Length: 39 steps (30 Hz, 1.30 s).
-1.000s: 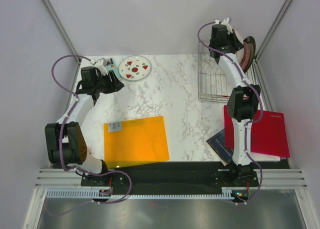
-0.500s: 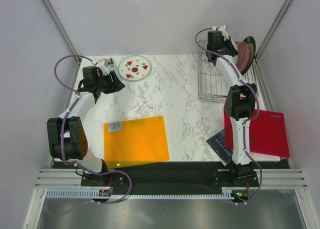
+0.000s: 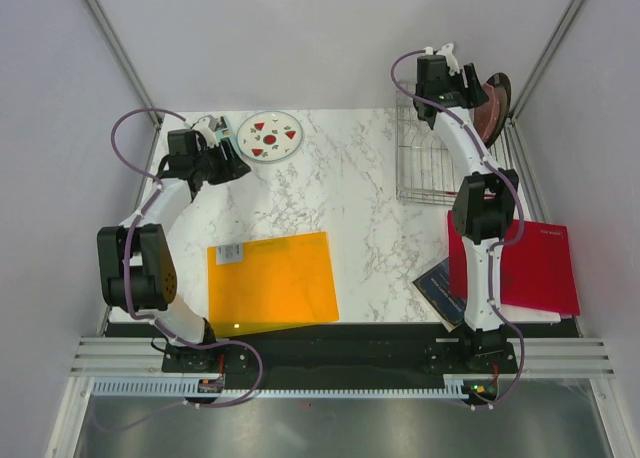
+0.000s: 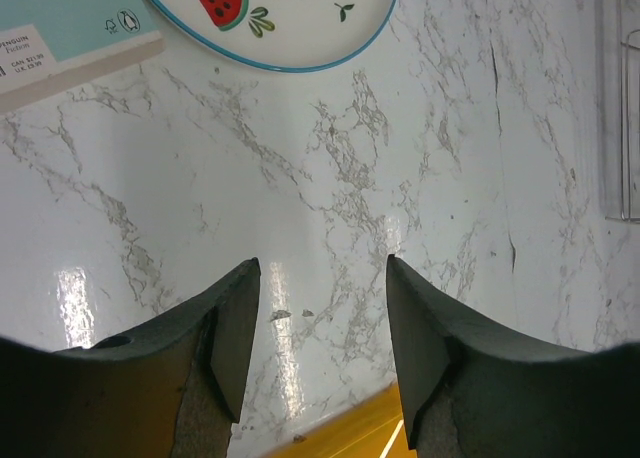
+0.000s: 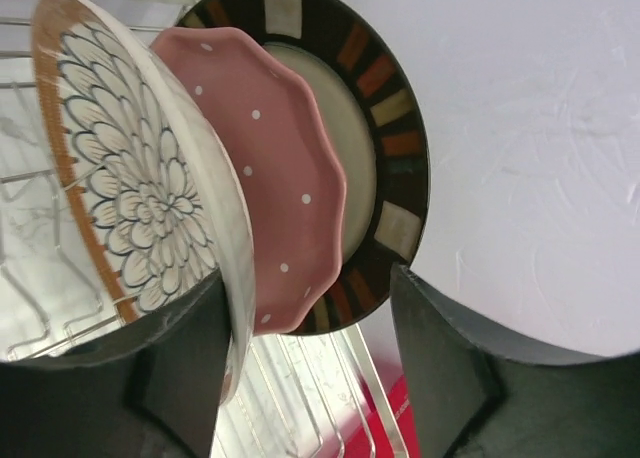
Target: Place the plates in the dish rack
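Your right claw [image 5: 312,278] stood wide at the far right corner of the dish rack [image 3: 428,163], gripping nothing. Three plates stood on edge before it, leaning together. The patterned plate [image 5: 130,198] with the brown rim was nearest the rack's open bars, the pink dotted plate [image 5: 275,178] came next, and the dark-rimmed plate [image 5: 395,158] was on the wall side. The patterned plate's lower edge ran down just beside one finger [image 5: 170,378]; you could not tell whether they touched. The pink plate's lower edge sat in the gap between the fingers.

Your left claw [image 4: 322,263] was open too, with only the marble table [image 4: 330,178] between its fingers. The watermelon plate [image 4: 280,18] lay flat on the table just ahead of it, well apart from the rack. A teal book [image 4: 60,28] lay right beside that plate's rim. The orange sheet [image 3: 272,281] lay towards the near edge. The red sheet [image 3: 525,268] lay over a dark booklet [image 3: 435,283] by your right arm's base, nearer you than the rack.
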Each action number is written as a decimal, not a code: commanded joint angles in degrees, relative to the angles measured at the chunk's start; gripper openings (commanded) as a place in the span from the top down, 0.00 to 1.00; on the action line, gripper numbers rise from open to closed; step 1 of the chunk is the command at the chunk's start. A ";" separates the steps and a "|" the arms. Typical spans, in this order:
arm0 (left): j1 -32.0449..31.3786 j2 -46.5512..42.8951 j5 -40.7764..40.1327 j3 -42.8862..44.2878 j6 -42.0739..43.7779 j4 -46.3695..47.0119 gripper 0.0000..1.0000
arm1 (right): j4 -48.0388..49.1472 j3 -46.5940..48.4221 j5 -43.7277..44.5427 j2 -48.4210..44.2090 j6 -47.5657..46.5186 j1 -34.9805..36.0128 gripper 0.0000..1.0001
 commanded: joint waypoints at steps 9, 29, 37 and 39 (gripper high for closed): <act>-0.02 -7.59 -5.17 3.27 -0.20 -3.01 0.38 | -4.46 -7.63 -48.38 -22.09 -7.28 15.16 0.07; 2.18 -36.24 -4.66 -8.59 -3.18 -18.66 0.63 | 18.80 17.50 -65.11 18.42 7.83 25.64 1.00; 2.18 -37.84 -3.25 -8.59 -1.78 -20.60 0.59 | 29.19 16.02 -64.76 23.35 15.22 26.69 1.00; 2.27 -37.84 -2.90 -8.15 -1.87 -20.51 0.58 | 28.40 16.28 -64.68 24.75 16.02 26.69 1.00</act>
